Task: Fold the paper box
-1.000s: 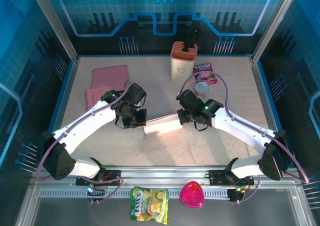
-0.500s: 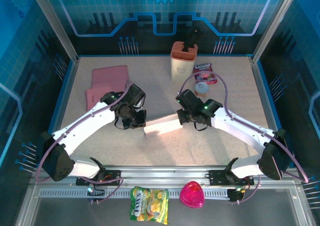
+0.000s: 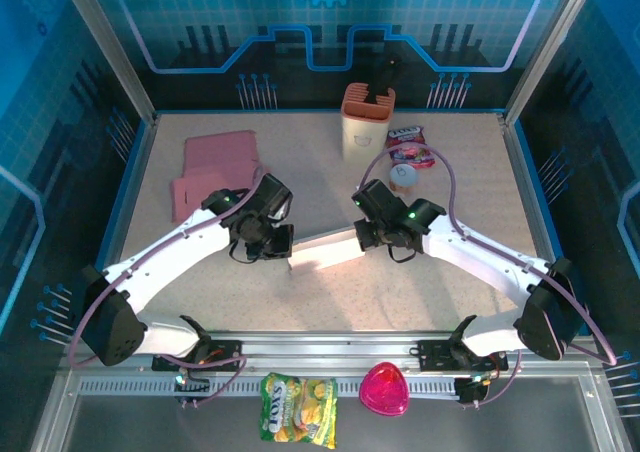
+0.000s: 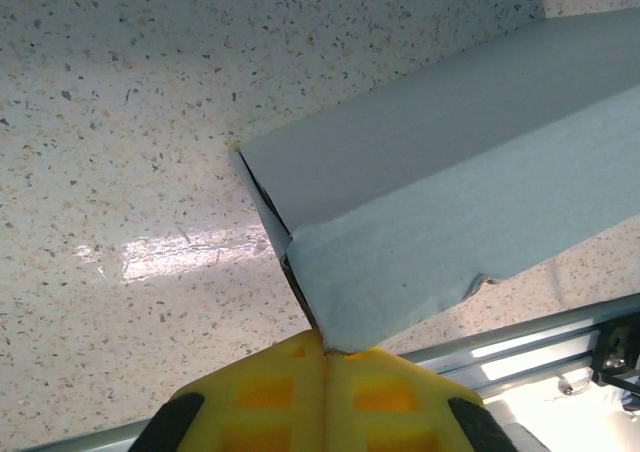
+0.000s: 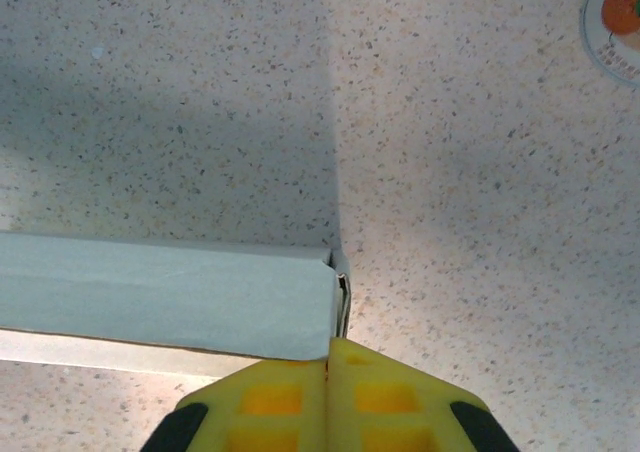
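Note:
The white paper box lies between the two arms at the middle of the table, long and partly folded. My left gripper is shut on its left end; in the left wrist view the yellow fingertips pinch the bottom corner of the box. My right gripper is shut on the right end; the right wrist view has the yellow pads closed on the end flap of the box.
Two pink flat sheets lie at the back left. An orange-rimmed cup, snack packets and a small round tub stand at the back. A yellow snack bag and a pink heart-shaped thing sit beyond the front rail.
The left arm has shifted slightly, its wrist turning a little at the box's left end. The box and the right arm look unmoved.

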You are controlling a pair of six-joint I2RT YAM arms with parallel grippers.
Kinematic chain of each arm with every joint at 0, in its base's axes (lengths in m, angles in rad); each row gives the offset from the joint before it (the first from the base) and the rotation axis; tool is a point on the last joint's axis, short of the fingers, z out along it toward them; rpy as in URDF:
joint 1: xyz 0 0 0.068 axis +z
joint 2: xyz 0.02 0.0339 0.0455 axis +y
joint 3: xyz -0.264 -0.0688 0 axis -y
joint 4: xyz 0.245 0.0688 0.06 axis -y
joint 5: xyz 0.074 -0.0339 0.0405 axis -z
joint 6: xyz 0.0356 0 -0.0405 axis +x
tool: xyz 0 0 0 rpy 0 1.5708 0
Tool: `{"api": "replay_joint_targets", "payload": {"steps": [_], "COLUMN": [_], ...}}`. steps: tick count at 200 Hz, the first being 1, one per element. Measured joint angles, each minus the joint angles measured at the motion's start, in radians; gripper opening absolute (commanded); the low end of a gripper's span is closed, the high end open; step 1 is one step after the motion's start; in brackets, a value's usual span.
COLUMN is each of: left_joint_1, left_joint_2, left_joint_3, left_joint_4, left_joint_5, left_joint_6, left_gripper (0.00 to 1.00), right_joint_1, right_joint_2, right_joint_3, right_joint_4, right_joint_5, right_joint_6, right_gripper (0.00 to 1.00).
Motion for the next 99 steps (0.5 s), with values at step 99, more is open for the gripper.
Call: {"api": "replay_joint_targets", "payload": {"steps": [99], "left_joint_1": [-0.066], "left_joint_2": [0.000], "left_joint_3": [0.000], "left_joint_4": [0.006], "left_joint_5": [-0.089], "left_joint_6": [-0.011], "left_gripper": [0.00], "right_joint_1": [-0.261], "right_joint_2": [-0.162], "right_joint_3": [-0.100], "right_joint_4": [0.100], "right_joint_5": [-0.520], "right_joint_6": [0.504], "right_gripper": [0.64]}}
